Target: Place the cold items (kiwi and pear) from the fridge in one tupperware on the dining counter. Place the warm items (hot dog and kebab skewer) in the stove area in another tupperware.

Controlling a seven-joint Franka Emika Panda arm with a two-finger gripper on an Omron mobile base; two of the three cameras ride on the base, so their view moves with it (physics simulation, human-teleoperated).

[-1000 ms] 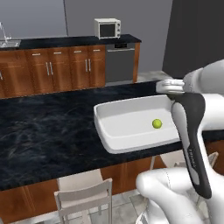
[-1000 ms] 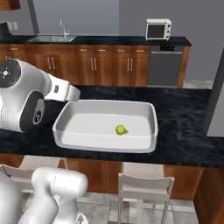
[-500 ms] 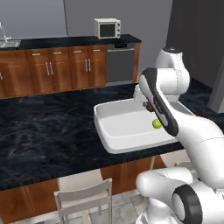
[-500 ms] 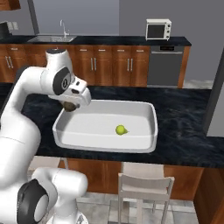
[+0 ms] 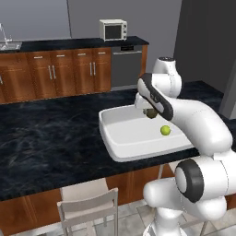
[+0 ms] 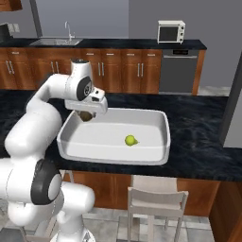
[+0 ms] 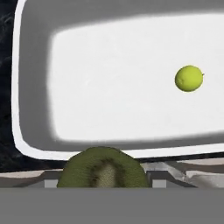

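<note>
1. Left base view: Over the last second the arm has swung up from low at the right and reached across, so that the hand now hangs over the far part of the white tupperware on the dark worktop. A brown kiwi sits under the hand, between the fingers. The pear lies on the tub floor just beside it, where it lay a second ago. Judgement: the cold-items tub has one fruit in place and the second has arrived for delivery.

2. Right base view: The hand was off at the left edge a second ago; it now stands above the left end of the tupperware, inside the line of the rim. The kiwi shows as a dark round shape below the white hand body, clear of the tub floor. The pear rests near the middle of the tub, apart from the hand.

3. Hand view: The kiwi sits at the bottom centre, directly between the fingers, with the tupperware spread out beyond it and the pear on its floor. The hand is partly closed and clamped on the kiwi; the fruit is held, not released. Judgement: lowering and release remain to be done.
</note>
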